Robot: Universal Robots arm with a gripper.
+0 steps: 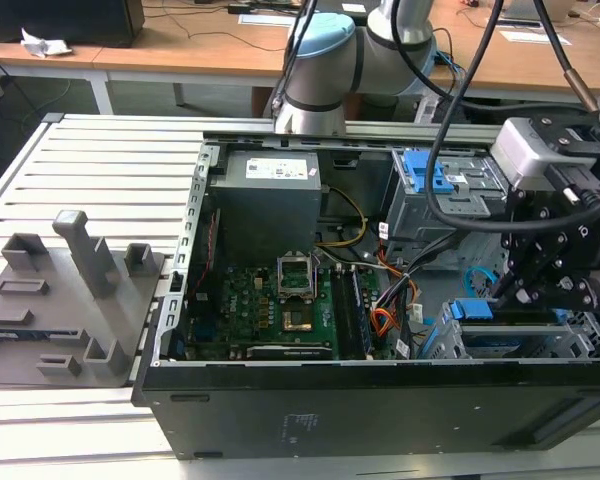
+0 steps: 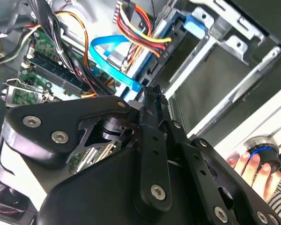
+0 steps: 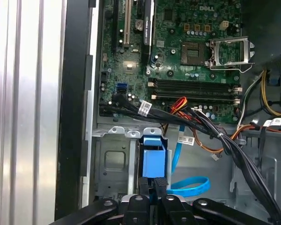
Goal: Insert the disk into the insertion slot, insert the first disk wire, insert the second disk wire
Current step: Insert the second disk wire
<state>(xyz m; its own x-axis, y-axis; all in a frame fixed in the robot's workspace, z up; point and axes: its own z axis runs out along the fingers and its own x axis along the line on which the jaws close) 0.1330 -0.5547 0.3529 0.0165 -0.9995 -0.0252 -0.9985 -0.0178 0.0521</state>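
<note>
Over the insertion slot (image 3: 113, 161), the downward-pointing pincer (image 3: 154, 187) has its fingers pressed together against the disk's blue tab (image 3: 153, 159).

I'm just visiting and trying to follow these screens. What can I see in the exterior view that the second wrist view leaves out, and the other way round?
The exterior view alone takes in the whole open computer case, the grey slatted table and a grey fixture block on it. The second wrist view alone shows a person's fingers beside a round knob. Both show the gripper, the light blue cable and the green circuit board.
</note>
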